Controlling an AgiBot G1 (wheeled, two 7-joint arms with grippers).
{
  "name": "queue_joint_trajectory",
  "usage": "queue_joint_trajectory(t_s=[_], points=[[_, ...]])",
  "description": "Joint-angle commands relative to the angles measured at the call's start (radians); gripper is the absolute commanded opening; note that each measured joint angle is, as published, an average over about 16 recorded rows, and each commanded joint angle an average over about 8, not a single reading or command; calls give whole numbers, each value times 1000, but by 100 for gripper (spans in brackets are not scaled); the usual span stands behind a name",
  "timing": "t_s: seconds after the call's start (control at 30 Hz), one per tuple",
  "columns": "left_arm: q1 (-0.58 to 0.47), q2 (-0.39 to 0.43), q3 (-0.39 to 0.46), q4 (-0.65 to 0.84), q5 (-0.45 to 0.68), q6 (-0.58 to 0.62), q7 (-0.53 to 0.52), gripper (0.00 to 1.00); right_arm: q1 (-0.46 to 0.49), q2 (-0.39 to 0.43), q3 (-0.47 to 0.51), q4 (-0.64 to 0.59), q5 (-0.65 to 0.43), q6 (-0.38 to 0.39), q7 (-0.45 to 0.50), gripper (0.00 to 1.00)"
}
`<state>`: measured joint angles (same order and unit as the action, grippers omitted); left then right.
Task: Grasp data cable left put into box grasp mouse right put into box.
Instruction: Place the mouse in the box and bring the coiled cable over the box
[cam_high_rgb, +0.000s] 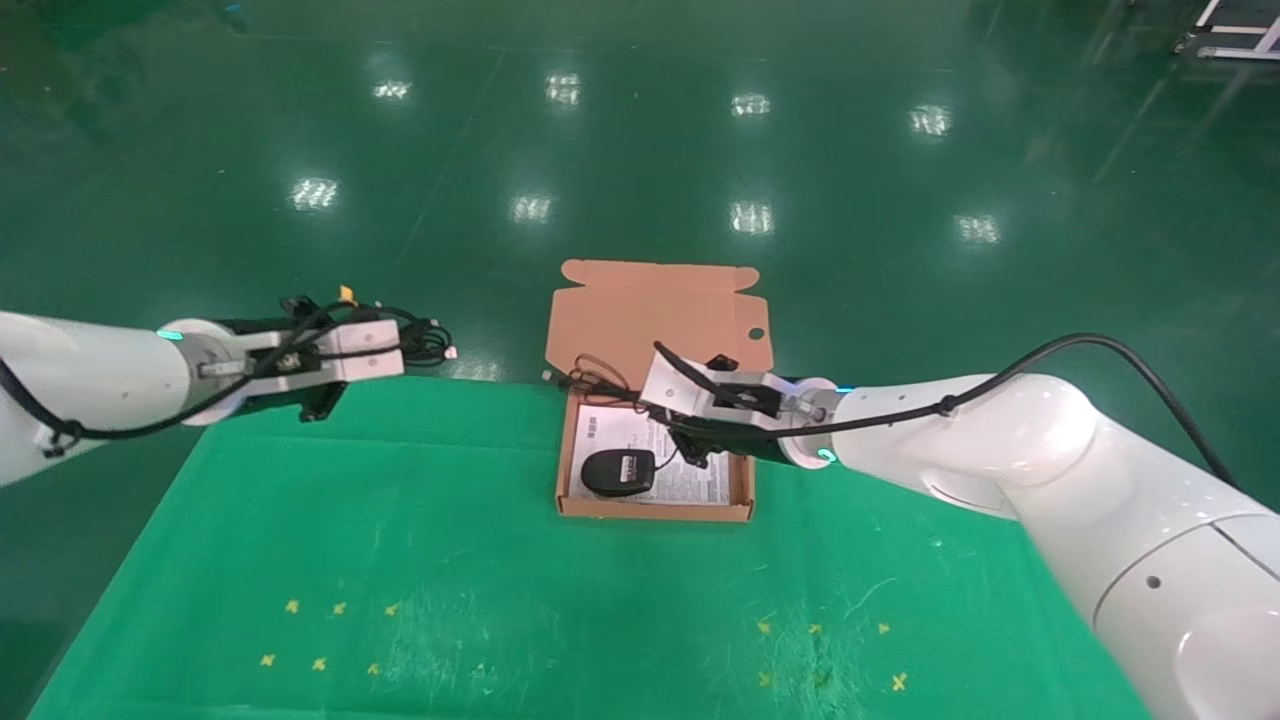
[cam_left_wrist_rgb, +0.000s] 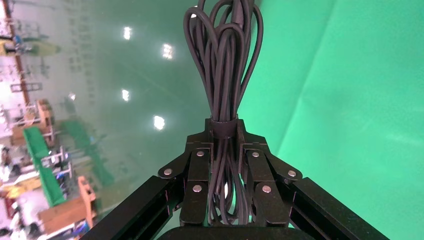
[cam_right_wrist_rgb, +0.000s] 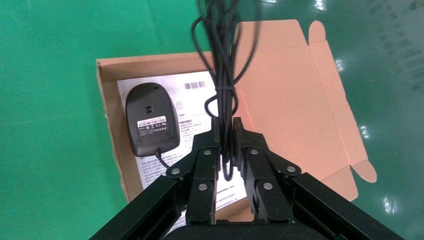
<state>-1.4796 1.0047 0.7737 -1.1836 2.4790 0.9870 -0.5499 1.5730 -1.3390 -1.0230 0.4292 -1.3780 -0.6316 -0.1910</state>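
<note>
My left gripper (cam_high_rgb: 403, 350) hovers over the table's far left edge, shut on the data cable (cam_high_rgb: 428, 340), a bundle of black loops with a pale plug end. In the left wrist view the bundle (cam_left_wrist_rgb: 225, 65) runs out between the closed fingertips (cam_left_wrist_rgb: 224, 131). The box (cam_high_rgb: 655, 510) stands open at the table's far middle, its lid (cam_high_rgb: 660, 310) folded back. The mouse (cam_high_rgb: 618, 471) lies bottom up on the white sheet (cam_high_rgb: 695, 482) inside. My right gripper (cam_high_rgb: 645, 400) is above the box, shut on the mouse's bunched cord (cam_right_wrist_rgb: 223, 75), as the right wrist view (cam_right_wrist_rgb: 227, 127) shows, with the mouse (cam_right_wrist_rgb: 151, 120) beside it.
The green cloth table (cam_high_rgb: 480, 560) carries small yellow cross marks (cam_high_rgb: 340, 608) near the front left and front right (cam_high_rgb: 815, 630). Shiny green floor (cam_high_rgb: 640, 150) lies beyond the far edge, under the box lid.
</note>
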Motion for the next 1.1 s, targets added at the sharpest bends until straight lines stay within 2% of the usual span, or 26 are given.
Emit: queue_joint_trajectory(t_s=[0.03, 0.3, 0.57, 0.9, 1.1], points=[[4, 6, 3, -1, 9, -2, -5, 0, -2, 5, -6, 10, 0, 3, 6, 100], [34, 54, 17, 7, -20, -39, 15, 0, 2, 50, -13, 37, -7, -2, 22, 100], [88, 151, 46, 75, -64, -174, 91, 0, 14, 160, -15, 115, -25, -3, 48, 100], [101, 325, 107, 293, -98, -386, 235, 0, 3, 341, -36, 323, -74, -9, 161, 100], [92, 360, 189, 367, -190, -470, 297, 0, -13, 438, -58, 476, -124, 4, 276, 100]])
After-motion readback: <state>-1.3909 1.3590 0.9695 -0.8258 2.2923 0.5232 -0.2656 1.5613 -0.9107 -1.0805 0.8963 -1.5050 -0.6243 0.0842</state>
